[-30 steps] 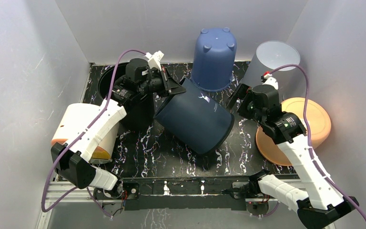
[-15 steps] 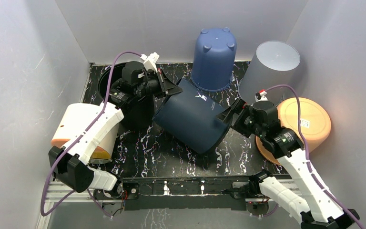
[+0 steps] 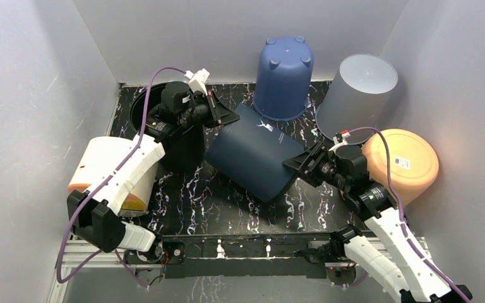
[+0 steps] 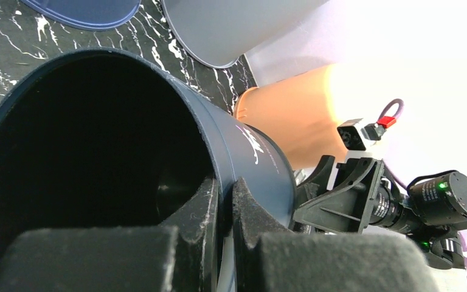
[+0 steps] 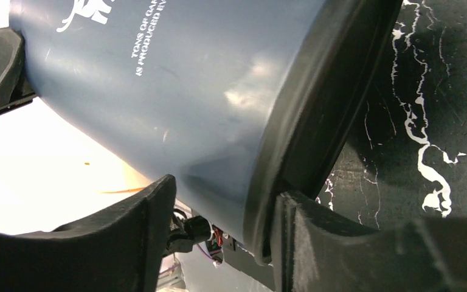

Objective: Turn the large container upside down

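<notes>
The large container (image 3: 252, 158) is dark blue with white lettering and lies tilted on its side in the middle of the black marbled table, mouth toward the back left. My left gripper (image 3: 226, 115) is shut on its rim; in the left wrist view the fingers (image 4: 226, 182) pinch the wall (image 4: 261, 152), one inside and one outside. My right gripper (image 3: 295, 165) straddles the base edge at the lower right. In the right wrist view its jaws (image 5: 226, 188) stand partly open: one finger (image 5: 316, 225) rests against the base, while the other finger (image 5: 134, 213) is apart from the wall (image 5: 176, 91).
An upturned blue bucket (image 3: 283, 76) and an upturned grey container (image 3: 357, 95) stand at the back. An upturned orange bowl (image 3: 404, 164) sits at the right. A black bin (image 3: 164, 132) and a white-and-orange tub (image 3: 104, 170) stand at the left.
My right arm came forward and left from beside the grey container to the dark blue container's base, and its jaws narrowed around that edge. The left gripper kept its hold on the rim.
</notes>
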